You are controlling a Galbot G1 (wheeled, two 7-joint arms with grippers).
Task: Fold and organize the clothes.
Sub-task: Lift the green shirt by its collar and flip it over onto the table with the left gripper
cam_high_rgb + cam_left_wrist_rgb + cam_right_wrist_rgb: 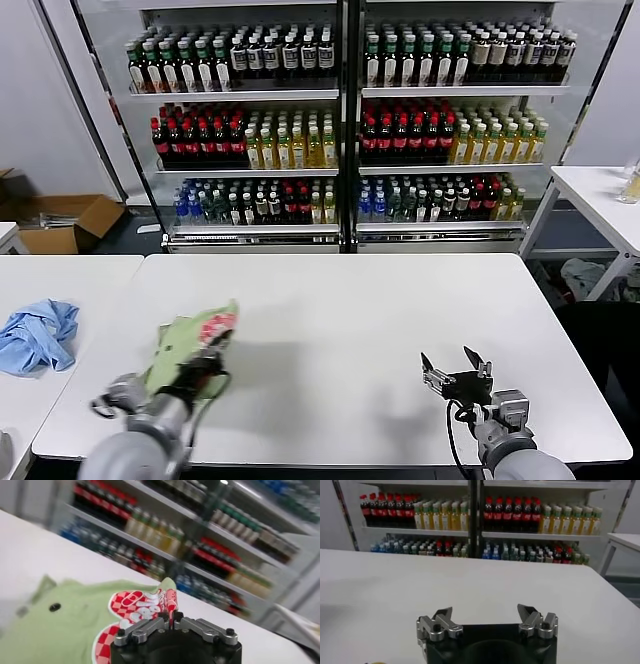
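Observation:
The light green shirt (190, 340) with its red-and-white checkered graphic hangs bunched over the front left of the white table (350, 330). My left gripper (205, 362) is shut on a fold of it and holds it off the tabletop. In the left wrist view the shirt (75, 625) spreads out beyond the gripper (171, 617), with the checkered fabric pinched between the closed jaws. My right gripper (455, 365) is open and empty above the front right of the table; it shows the same way in the right wrist view (485, 616).
A light blue garment (38, 335) lies crumpled on the neighbouring table at the left. Drink coolers (345, 120) full of bottles stand behind the table. A cardboard box (65, 222) sits on the floor at the far left. Another white table (600, 200) stands at the right.

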